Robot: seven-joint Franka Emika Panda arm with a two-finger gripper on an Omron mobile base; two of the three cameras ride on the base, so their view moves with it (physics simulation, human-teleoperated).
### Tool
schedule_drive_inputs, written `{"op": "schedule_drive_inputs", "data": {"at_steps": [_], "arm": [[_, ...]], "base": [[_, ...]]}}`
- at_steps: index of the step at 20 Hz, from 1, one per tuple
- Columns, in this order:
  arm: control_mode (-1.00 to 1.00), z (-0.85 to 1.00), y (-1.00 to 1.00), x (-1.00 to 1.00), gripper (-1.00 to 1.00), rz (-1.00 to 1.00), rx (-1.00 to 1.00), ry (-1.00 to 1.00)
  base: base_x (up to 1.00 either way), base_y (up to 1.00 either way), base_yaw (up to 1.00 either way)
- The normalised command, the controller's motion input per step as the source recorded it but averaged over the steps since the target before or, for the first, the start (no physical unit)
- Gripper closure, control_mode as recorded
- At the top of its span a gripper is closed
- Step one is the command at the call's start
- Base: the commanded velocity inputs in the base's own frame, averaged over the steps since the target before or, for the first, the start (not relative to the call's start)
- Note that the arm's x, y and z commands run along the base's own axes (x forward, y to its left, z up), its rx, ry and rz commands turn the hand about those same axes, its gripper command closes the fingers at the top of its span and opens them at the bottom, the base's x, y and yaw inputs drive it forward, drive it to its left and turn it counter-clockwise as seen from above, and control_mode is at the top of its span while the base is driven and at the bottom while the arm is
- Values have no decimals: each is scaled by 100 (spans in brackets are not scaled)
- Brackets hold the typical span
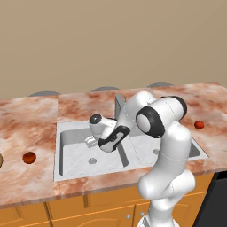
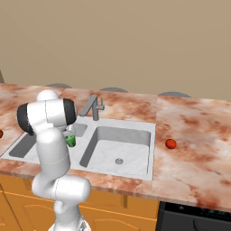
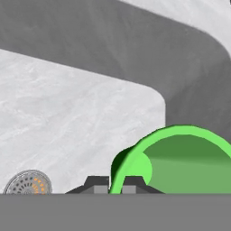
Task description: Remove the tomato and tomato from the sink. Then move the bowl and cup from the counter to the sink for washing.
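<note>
Pinching the bright green cup's rim — gripper narrow — over the sink.

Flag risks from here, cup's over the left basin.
1. The gripper pinches only the cup by its rim, so it may slip or swing.
2. The cup hangs above the sink floor; released now, it could tip or roll toward the drain.

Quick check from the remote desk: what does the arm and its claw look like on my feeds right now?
The arm is glossy white, built of rounded, tube-like links with dark grey to black bands at the joints. A white wrist carries a black-trimmed hand. The claw ends in two small dark, blocky fingertips. No cables, logos or markings are visible.
</note>
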Motion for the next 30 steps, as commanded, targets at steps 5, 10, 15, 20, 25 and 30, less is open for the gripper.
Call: {"op": "schedule_drive_inputs", "data": {"at_steps": [5, 10, 15, 20, 25, 30], "arm": [[-100, -9, 0, 10, 100, -3, 0, 0], [-100, -11, 0, 10, 100, -4, 0, 0], [-100, -12, 0, 14, 100, -3, 0, 0], [-100, -8, 0, 12, 100, -3, 0, 0], [-100, -11, 0, 14, 100, -3, 0, 0], [-100, -12, 0, 16, 100, -2, 0, 0]], "base": [[0, 0, 0], [0, 0, 0], [0, 0, 0], [0, 0, 0], [0, 0, 0], [0, 0, 0]]}}
